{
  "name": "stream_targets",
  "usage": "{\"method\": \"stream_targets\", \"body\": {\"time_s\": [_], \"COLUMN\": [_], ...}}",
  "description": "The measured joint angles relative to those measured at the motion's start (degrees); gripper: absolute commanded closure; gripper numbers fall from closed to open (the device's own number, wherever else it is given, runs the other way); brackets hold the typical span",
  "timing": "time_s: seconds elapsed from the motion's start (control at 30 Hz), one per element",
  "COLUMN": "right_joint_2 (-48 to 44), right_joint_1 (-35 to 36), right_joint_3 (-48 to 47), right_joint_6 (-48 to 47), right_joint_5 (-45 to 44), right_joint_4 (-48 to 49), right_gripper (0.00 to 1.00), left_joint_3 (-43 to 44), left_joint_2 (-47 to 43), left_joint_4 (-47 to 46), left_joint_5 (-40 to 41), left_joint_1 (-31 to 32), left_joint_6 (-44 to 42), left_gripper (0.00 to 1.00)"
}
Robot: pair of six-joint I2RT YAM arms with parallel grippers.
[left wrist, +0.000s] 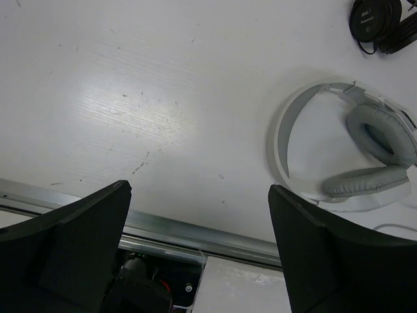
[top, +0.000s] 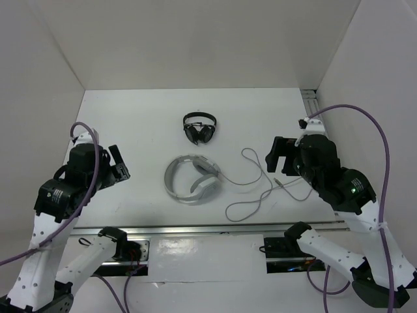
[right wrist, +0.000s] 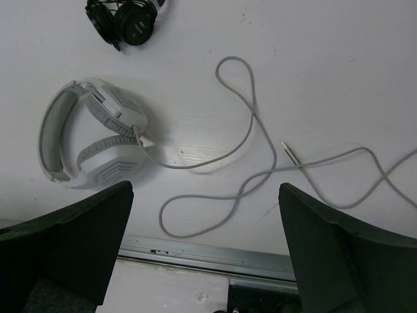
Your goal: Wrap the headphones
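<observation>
Left pincer (left wrist: 199, 195), right pincer (right wrist: 205, 192): both spread, empty. Right wrist view shows thin grey cable (right wrist: 251, 130) trailing loose from large white and light-grey over-ear headphones (right wrist: 98, 140); left wrist view, their grey cushions (left wrist: 381, 134).

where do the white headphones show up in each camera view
Top external: the white headphones lie near the centre of the picture, between the two arms.
Left wrist: right side of the picture, partly cut off by the edge.
Right wrist: left side of the picture.
Shared landmark: the smaller black headphones, just above them in every view.
</observation>
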State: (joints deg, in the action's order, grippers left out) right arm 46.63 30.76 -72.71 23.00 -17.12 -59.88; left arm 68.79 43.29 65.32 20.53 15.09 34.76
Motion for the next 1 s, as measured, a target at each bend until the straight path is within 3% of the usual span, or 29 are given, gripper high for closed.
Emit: {"method": "stream_targets", "body": {"time_s": [0.2, 0.57, 1.0], "right_joint_2": [-0.2, 0.4, -1.5], "right_joint_1": [0.0, 0.0, 0.0], "right_joint_3": [0.2, 3.4, 6.7], "right_joint_6": [-1.4, -3.7, -7.2], "right_joint_5": [1.1, 6.0, 17.5], "right_joint_4": [0.4, 2.5, 7.1], "right_gripper": [0.0, 0.0, 0.0], "left_joint_3": [-0.9, -7.2, -8.0], "left_joint_2": [3.6, 16.0, 44.0], "left_joint_4": [-2.9, -16.6, -25.3], "left_joint_5": [-3.9, -20.2, -17.3], "left_joint_1": [0.0, 0.6, 5.2], "left_joint_6": [-0.7, -1.4, 2.2], "left_gripper": [0.0, 0.0, 0.01]}}
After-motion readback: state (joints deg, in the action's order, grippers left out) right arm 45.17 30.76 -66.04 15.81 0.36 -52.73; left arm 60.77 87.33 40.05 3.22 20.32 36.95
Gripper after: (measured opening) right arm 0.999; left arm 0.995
